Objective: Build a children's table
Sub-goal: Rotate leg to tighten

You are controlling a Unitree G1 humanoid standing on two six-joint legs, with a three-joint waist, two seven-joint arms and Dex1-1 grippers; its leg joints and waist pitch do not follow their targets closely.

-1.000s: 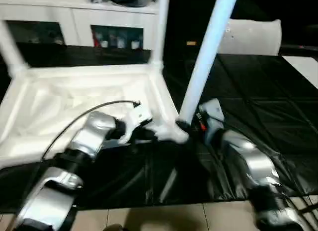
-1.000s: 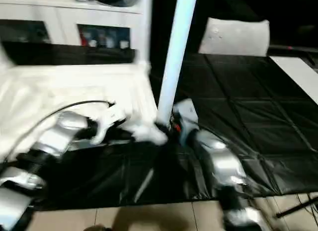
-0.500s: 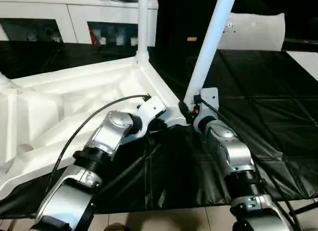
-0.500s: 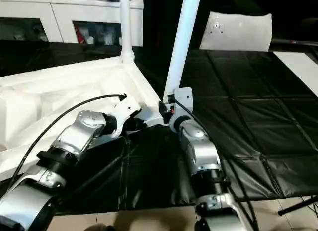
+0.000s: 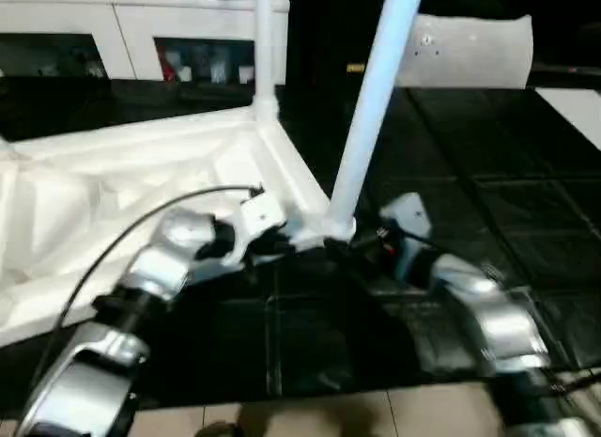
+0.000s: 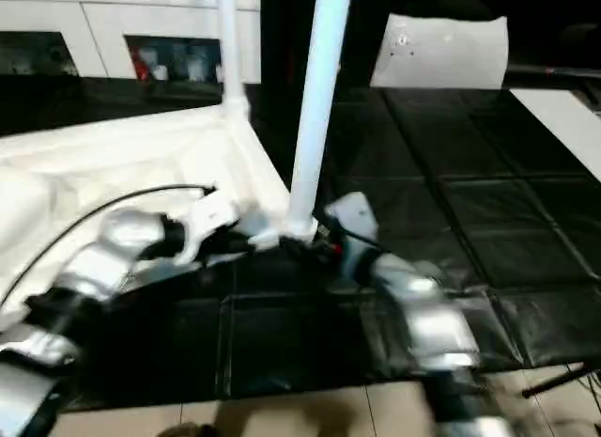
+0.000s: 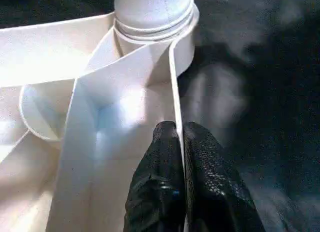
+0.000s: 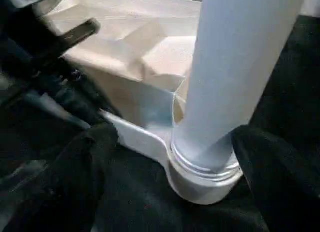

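The white tabletop lies upside down on the left, ribbed side up. One white leg stands in the near right corner socket, and another leg stands at the far corner. My left gripper is shut on the thin rim wall of the tabletop, just beside that socket. My right gripper is open. Its fingers stand wide apart on either side of the base of the leg and do not touch it.
A black mat covers the table to the right. A white cabinet with glass doors runs along the back. A flat white sheet with a small hole stands at the back right. Tiled floor lies along the near edge.
My right gripper has opened off the base of the leg and drawn back a little. The left gripper keeps its hold on the rim. The camera has shifted.
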